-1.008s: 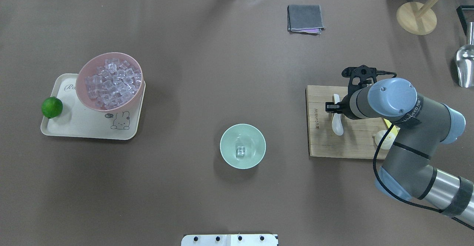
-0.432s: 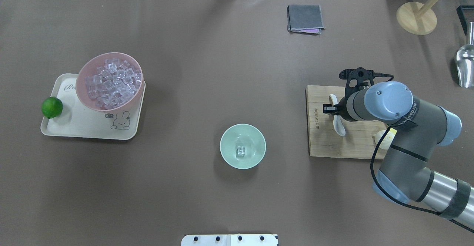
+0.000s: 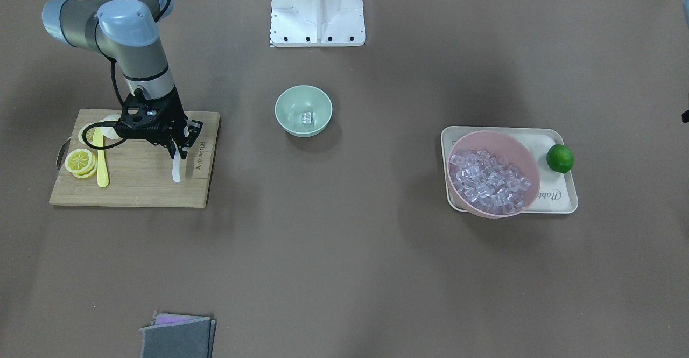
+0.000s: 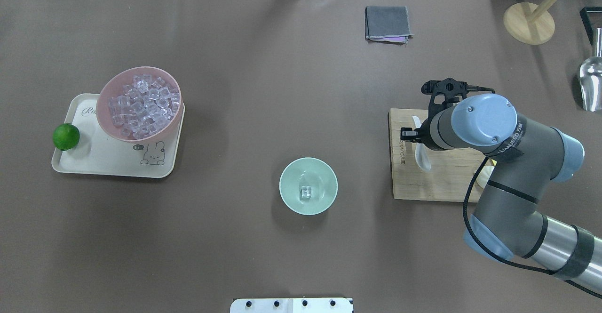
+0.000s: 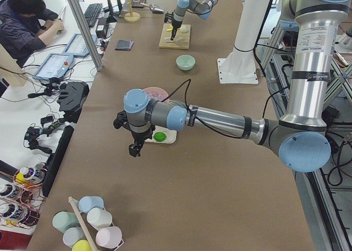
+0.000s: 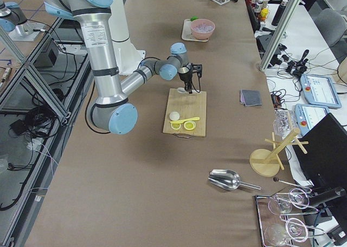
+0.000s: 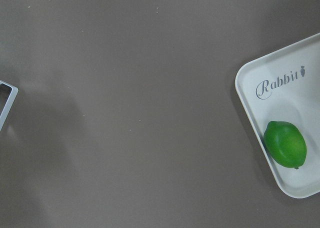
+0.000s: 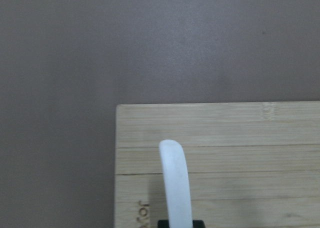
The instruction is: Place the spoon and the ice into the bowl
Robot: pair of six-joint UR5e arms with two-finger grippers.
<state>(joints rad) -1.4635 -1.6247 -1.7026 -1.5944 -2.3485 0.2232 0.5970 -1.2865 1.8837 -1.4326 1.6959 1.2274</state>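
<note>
The right arm (image 4: 512, 195) reaches in from the robot's side of the pale rectangular bamboo cutting board (image 4: 423, 186), elbow bent, its wrist turned so the right gripper (image 4: 414, 136) points straight down over the board's end toward the robot's left, in the half farther from the robot. Its fingers are closed on the handle of the small white ceramic-style soup spoon (image 4: 422, 158), near its scoop, with the handle's narrow end sticking out past them. The left arm (image 5: 220, 119) stretches out low and nearly level over the counter, well apart from the board. The left gripper (image 5: 133, 148) hangs downward from its bent wrist; how its fingers stand cannot be made out.
</note>
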